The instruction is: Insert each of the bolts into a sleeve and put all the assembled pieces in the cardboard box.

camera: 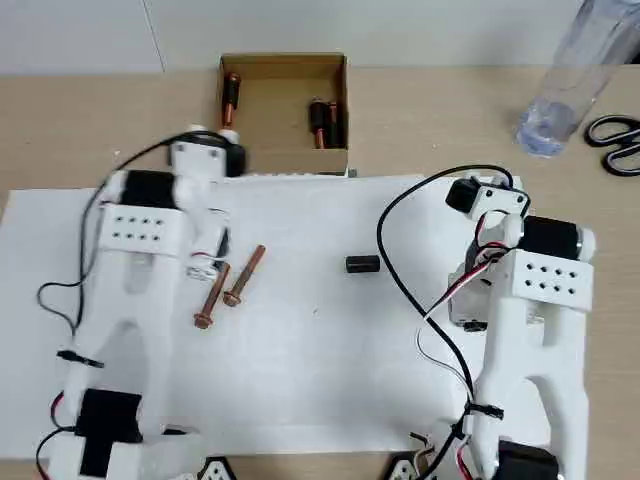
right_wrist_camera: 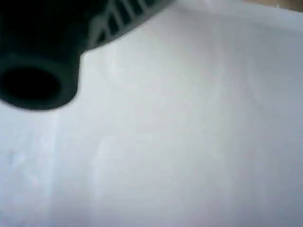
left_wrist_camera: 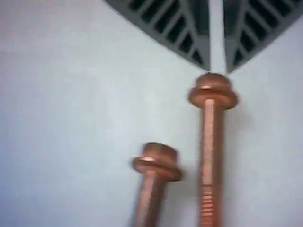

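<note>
Two copper bolts lie side by side on the white sheet, one (camera: 212, 295) nearer my left arm and one (camera: 245, 275) beside it. My left gripper (camera: 215, 258) hovers just over them, shut and empty, its tips (left_wrist_camera: 217, 71) right at the head of one bolt (left_wrist_camera: 210, 142); the other bolt (left_wrist_camera: 154, 179) lies alongside. A loose black sleeve (camera: 362, 265) rests mid-sheet. My right gripper (camera: 468, 310) is low over the sheet's right side, shut on another black sleeve (right_wrist_camera: 35, 80) whose open bore faces the camera. The cardboard box (camera: 285, 62) at the back holds several assembled pieces.
The white sheet (camera: 300, 380) covers most of the table. A plastic bottle (camera: 565, 80) and scissors (camera: 615, 140) sit at the back right. Black cables loop from both arms over the sheet.
</note>
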`<state>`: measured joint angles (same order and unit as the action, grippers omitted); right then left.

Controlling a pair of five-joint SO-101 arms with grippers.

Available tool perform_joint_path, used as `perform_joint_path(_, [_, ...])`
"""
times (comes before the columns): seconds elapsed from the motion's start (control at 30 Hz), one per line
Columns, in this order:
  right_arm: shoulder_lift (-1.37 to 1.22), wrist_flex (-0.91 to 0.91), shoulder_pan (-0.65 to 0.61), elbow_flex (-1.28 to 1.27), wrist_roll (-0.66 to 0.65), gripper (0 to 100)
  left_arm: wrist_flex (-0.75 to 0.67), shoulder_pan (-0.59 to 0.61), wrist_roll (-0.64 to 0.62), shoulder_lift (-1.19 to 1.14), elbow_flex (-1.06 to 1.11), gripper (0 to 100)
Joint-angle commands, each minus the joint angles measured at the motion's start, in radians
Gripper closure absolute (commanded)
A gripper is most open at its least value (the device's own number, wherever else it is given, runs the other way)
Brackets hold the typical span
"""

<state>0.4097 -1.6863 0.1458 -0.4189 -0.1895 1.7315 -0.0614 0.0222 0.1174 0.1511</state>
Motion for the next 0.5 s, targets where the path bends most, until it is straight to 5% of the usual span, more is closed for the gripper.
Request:
perform_joint_path(0.0, [0.033,0.028,0.008,0.005,0.005,99.5,0.020,-0.044,0.008,-0.017,-0.038,99])
perform_joint_path(0.47, [0.030,0.048,0.008,0.005,0.003,99.5,-0.017,0.011,0.014,-0.218,-0.036,94])
